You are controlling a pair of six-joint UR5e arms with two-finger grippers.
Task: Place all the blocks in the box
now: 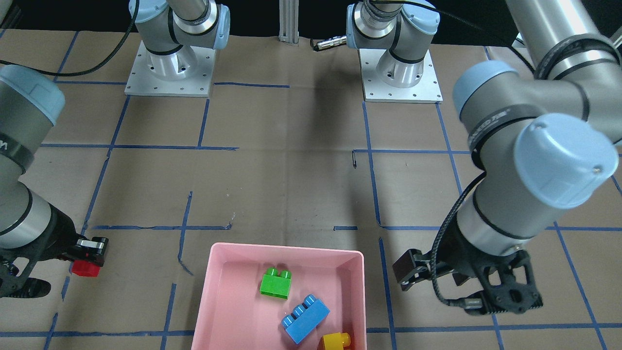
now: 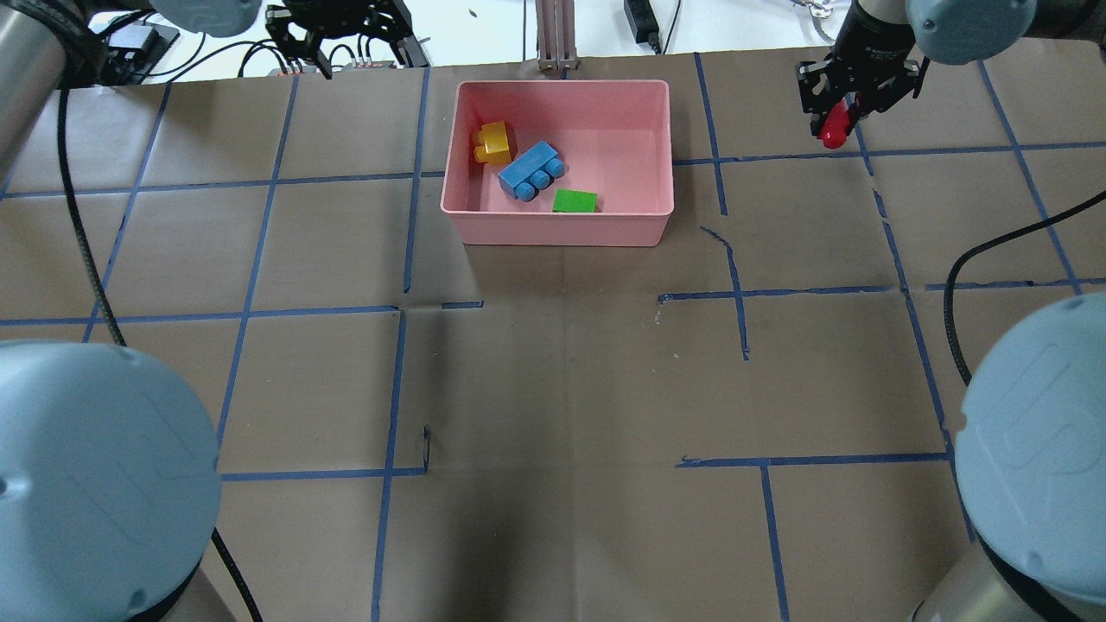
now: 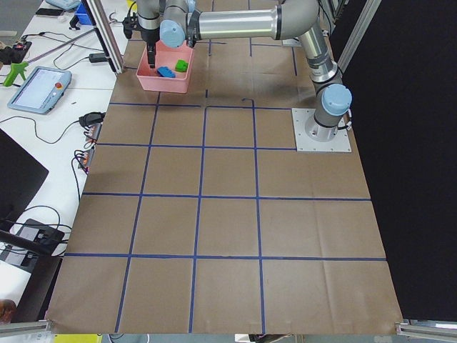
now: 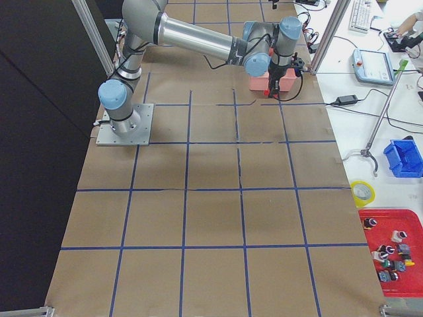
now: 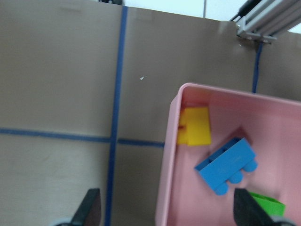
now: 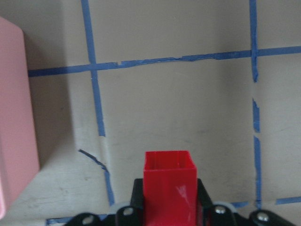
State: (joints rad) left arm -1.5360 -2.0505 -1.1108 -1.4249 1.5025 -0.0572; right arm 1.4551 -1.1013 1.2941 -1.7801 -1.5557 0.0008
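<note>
The pink box (image 1: 286, 249) holds the green block (image 1: 275, 283), the blue block (image 1: 305, 318) and the yellow block (image 1: 336, 341). In the overhead view the box (image 2: 562, 233) is at the far middle of the table. My right gripper (image 2: 836, 117) is shut on the red block (image 2: 833, 130) and holds it above the paper, well to the right of the box. The red block also shows in the right wrist view (image 6: 169, 183). My left gripper (image 1: 422, 272) hangs open and empty beside the box's other side. Its fingers (image 5: 89, 209) stand wide apart.
Brown paper with blue tape lines (image 2: 553, 371) covers the table. The arm bases (image 1: 170, 68) stand on the robot's side. An aluminium post (image 2: 556, 34) rises just behind the box. Cables and devices lie beyond the table's far edge.
</note>
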